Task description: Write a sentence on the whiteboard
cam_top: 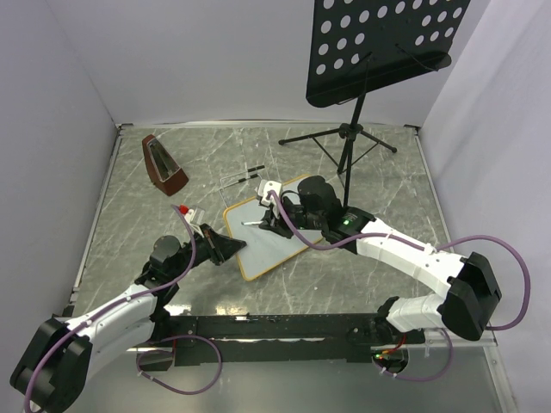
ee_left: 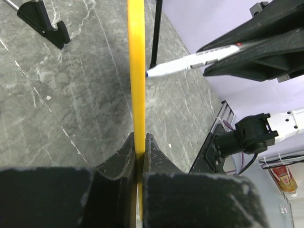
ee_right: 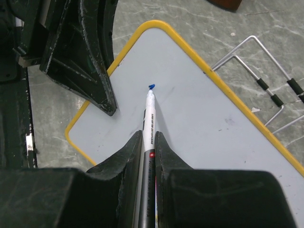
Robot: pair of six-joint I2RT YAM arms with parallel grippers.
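Observation:
The whiteboard (cam_top: 269, 245), white with a yellow rim, is held up over the middle of the table. My left gripper (cam_top: 231, 247) is shut on its near left edge; the left wrist view shows the jaws (ee_left: 140, 149) clamped on the yellow rim (ee_left: 137, 71). My right gripper (cam_top: 263, 225) is shut on a white and grey marker (ee_right: 150, 118). Its blue tip (ee_right: 151, 87) is at the board's surface (ee_right: 204, 123), near the left fingers (ee_right: 102, 95). No written words show on the board, only faint smudges. The marker also shows in the left wrist view (ee_left: 180, 66).
A brown metronome (cam_top: 164, 163) stands at the back left. A black perforated music stand (cam_top: 379, 43) rises at the back right on a tripod base (cam_top: 344, 138). A wire easel (cam_top: 245, 176) lies behind the board. A small red-and-white part sits on my left gripper.

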